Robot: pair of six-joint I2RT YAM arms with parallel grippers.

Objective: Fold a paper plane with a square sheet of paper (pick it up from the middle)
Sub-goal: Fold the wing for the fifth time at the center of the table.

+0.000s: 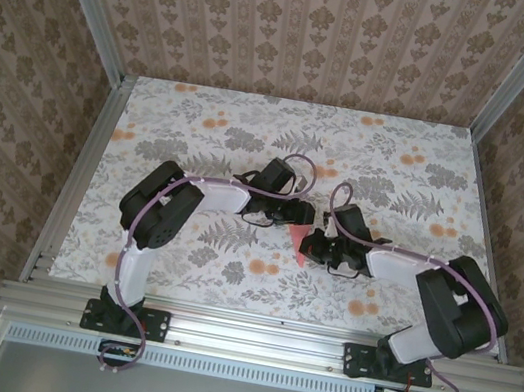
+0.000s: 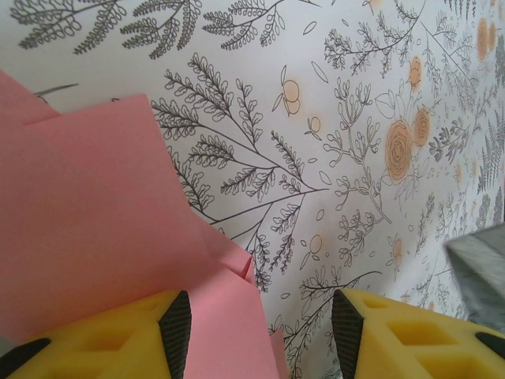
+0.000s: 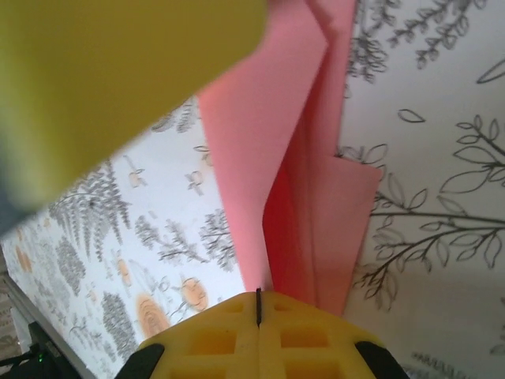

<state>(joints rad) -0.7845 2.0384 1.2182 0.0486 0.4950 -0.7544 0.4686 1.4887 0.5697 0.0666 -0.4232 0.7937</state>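
R gripper (image 3: 258,304) shut on folded pink sheet (image 3: 292,158), table (image 1: 206,110) centre | sheet's long axis ran straight out from R tips | L gripper (image 2: 260,316) half open, gripping nothing, sheet edge inside its gap.

Beige damask wallpaper walls (image 1: 303,21) on three sides; white tabletop (image 1: 254,124), grey-fern and orange-flower print; aluminium frame rails (image 1: 258,335).

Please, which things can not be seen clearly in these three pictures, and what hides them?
- Top view: most of the pink paper is covered by the left gripper and right gripper; its folds are too small to read.
- Left wrist view: the paper's near part is cut off by the bottom edge and a yellow finger; a blurred grey shape at the right edge is unidentifiable.
- Right wrist view: a blurred yellow mass covers the paper's far end.
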